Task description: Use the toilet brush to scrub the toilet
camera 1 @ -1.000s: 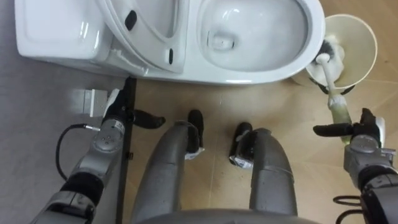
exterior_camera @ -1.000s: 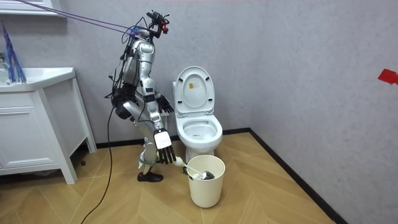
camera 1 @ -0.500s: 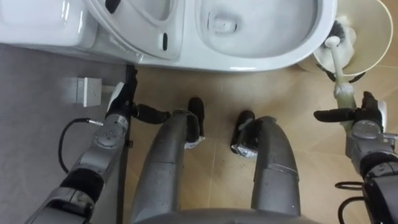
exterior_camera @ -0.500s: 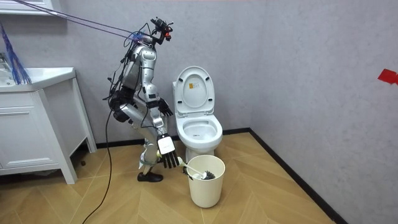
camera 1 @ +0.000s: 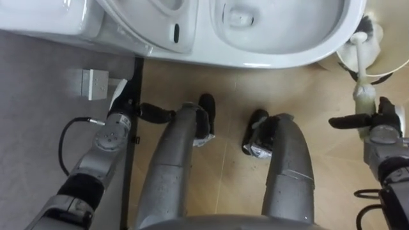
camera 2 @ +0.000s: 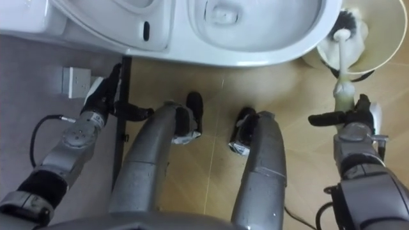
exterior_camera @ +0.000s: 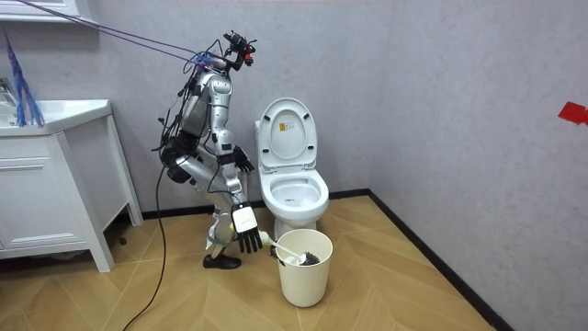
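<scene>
- Standing bent forward beside the toilet (camera 1: 287, 59), the robot holds its right hand (camera 1: 385, 121) just beside the handle of the toilet brush (camera 1: 365, 96), fingers straight, thumb out, gripping nothing.
- The brush rests head-down in a cream bin (exterior_camera: 303, 274) on the floor by the front of the bowl, its handle leaning out toward that hand. Whether the two touch cannot be told.
- The left hand (camera 1: 126, 110) hangs low by the dark skirting (camera 1: 134, 80), fingers relaxed and empty.
- The step in hand appears to be the pick-up. Brushing has not begun, and the bowl lies open with its lid raised.
- The next move likely calls for curling the fingers round the handle's grip, lifting the head clear of the bin's rim and carrying it over to the bowl.
- Pale wood flooring (camera 1: 230, 96) meets grey walls, and a white cabinet (exterior_camera: 50, 202) stands at the room view's left.
</scene>
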`<state>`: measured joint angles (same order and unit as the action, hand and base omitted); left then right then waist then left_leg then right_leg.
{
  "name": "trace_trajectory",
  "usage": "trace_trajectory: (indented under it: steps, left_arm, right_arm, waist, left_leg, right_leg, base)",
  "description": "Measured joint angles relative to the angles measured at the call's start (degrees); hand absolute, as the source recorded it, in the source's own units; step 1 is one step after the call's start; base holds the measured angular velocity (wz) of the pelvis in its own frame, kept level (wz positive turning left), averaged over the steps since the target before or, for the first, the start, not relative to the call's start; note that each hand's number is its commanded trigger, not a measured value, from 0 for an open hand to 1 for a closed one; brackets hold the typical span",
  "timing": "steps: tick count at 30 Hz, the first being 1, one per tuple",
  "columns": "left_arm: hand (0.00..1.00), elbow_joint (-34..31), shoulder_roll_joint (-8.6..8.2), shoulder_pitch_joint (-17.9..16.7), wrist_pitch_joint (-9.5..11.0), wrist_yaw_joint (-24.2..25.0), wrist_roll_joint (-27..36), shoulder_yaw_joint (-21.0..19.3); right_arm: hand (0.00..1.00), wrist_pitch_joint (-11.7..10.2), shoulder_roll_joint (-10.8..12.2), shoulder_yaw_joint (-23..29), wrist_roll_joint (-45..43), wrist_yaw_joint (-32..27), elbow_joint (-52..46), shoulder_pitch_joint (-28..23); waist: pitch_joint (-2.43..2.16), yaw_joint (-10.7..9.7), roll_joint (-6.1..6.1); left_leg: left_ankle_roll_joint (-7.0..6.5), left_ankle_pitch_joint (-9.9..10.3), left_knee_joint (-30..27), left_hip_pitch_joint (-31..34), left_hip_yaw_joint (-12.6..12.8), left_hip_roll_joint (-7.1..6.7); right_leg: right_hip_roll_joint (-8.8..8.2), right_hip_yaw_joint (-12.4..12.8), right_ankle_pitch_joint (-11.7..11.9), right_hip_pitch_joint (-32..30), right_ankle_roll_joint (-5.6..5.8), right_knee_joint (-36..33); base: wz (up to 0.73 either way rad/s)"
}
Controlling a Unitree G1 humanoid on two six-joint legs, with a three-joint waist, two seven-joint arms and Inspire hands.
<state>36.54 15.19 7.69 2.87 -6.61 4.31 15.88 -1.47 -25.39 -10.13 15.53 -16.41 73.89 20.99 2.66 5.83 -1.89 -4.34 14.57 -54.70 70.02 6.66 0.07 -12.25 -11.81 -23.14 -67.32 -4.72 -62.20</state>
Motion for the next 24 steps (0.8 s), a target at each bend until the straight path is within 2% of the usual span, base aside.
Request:
trace_trajectory:
  steps: [6,11,17,24]
  left_arm:
    - [0.00,-2.2,0.60,0.0,0.0,-0.3,-0.1,0.1]
    - [0.00,-2.9,0.61,-0.9,-0.2,-0.5,-0.1,0.1]
    - [0.00,-3.4,0.62,-2.7,-0.5,-0.7,0.0,0.1]
    - [0.00,-4.2,0.63,-3.0,-0.5,-1.8,0.2,0.2]
  right_arm:
    - [1.00,0.2,-1.1,-1.7,2.5,0.4,0.0,-0.3]
    - [1.00,0.9,-1.1,-2.3,6.1,0.9,0.2,-0.4]
    - [1.00,1.0,-1.1,-2.3,9.2,1.0,0.3,-1.3]
    - [1.00,0.9,-1.3,-2.6,11.9,1.1,-0.1,-1.7]
  waist:
    - [-0.01,0.4,-0.01]
    - [-0.07,0.7,-0.13]
    - [-0.07,0.9,-0.67]
    - [-0.09,0.9,-1.07]
  left_leg:
    - [-0.03,0.9,-2.4,1.2,-0.3,-0.15]
    - [-0.01,1.9,-4.4,1.7,-0.7,-0.01]
    - [0.09,2.1,-4.8,1.8,-0.8,0.03]
    - [0.10,2.2,-5.2,1.4,-0.7,0.02]
  right_leg:
    - [-0.60,-0.1,-1.2,-0.9,-0.14,-2.4]
    - [-0.71,-0.5,-2.0,-0.8,-0.08,-3.7]
    - [-0.73,-0.7,-2.1,-0.6,0.07,-3.9]
    - [-0.84,-0.4,-2.4,-0.5,-0.17,-4.7]
  base:
    - [0.03]
    - [0.01]
    - [0.00]
    - [0.00]
